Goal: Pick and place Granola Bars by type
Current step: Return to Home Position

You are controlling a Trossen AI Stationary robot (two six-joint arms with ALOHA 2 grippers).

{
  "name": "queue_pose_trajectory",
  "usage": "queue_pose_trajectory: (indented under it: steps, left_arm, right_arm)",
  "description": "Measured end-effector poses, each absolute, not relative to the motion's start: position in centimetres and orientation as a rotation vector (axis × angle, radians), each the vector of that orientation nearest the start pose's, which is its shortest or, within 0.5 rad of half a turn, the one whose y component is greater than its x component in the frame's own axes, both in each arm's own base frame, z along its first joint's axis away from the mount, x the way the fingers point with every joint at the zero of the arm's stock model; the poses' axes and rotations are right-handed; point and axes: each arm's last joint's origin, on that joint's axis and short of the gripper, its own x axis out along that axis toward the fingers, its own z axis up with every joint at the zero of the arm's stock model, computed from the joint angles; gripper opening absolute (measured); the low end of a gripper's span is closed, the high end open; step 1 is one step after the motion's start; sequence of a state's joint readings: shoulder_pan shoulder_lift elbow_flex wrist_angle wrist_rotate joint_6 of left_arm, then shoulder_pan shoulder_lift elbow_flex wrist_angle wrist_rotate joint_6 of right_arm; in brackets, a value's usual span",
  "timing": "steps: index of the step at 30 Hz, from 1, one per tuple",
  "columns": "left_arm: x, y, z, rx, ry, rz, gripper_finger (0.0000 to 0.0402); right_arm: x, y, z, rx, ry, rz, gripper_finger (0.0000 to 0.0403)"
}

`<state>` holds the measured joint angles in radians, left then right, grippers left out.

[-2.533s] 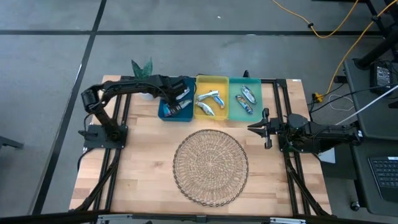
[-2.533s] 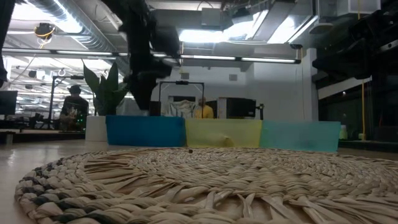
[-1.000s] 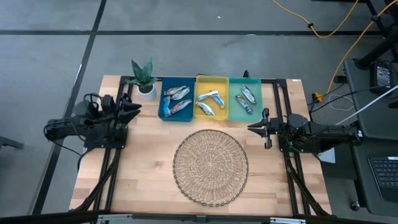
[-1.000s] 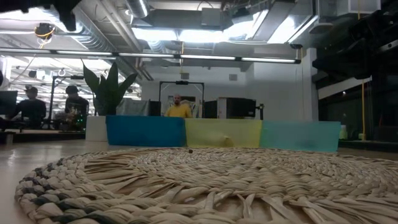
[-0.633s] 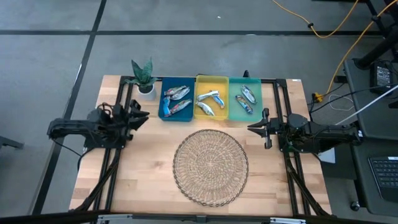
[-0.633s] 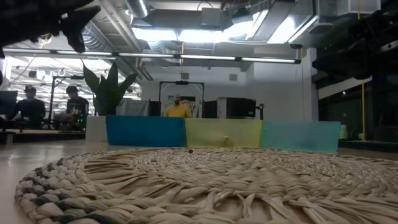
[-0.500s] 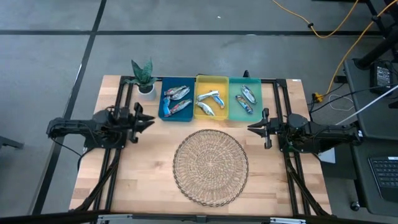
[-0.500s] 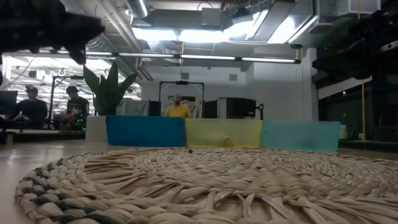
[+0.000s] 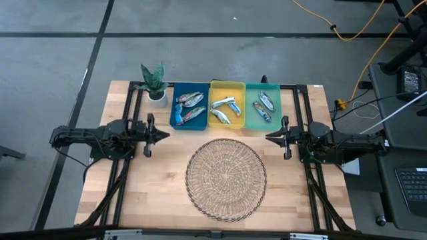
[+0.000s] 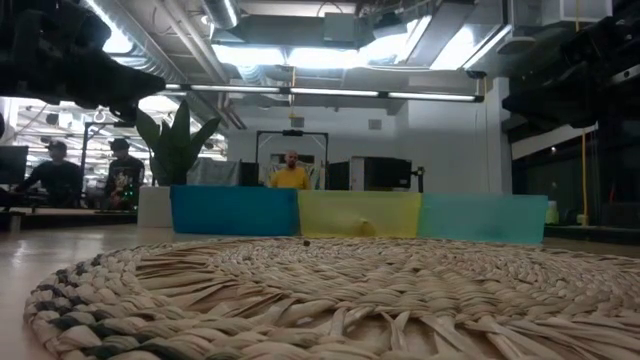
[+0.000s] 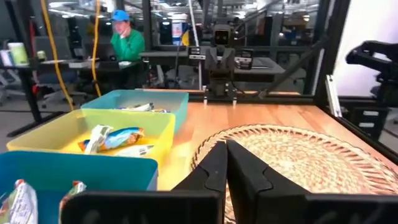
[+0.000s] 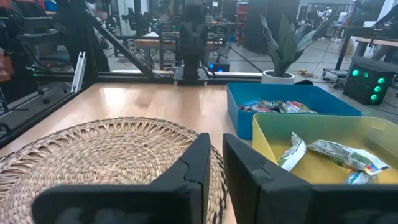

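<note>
Both hands, left hand [image 9: 163, 135] at middle left and right hand [image 9: 270, 138] at middle right, were empty, the left closed and the right slightly open. Granola Bars [image 9: 190, 107] lay in the three trays [image 9: 227, 83], upper centre. I judged the one risk a left-arm swing clipping the blue tray [image 9: 173, 113] nearby.

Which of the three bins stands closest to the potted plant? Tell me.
The blue bin, at the row's left end, right beside the potted plant; the yellow bin and green bin sit farther right.
</note>
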<state>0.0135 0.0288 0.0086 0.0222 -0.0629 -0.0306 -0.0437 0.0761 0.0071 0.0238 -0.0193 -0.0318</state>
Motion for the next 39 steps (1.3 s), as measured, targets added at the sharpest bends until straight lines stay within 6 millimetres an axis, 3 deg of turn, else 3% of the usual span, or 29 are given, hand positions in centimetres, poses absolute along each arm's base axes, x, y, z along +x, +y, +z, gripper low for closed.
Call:
queue_pose_trajectory:
  steps: [17,39]
  left_arm:
    - [10.31,-0.16,16.11,-0.091,0.065,-0.052,0.0012]
    - [10.31,-0.13,16.1,-0.024,0.065,-0.044,0.0011]
  right_arm:
    - [10.18,-0.39,16.22,-0.03,0.046,-0.024,0.0048]
    - [10.18,-0.39,16.22,-0.03,0.046,-0.024,0.0048]
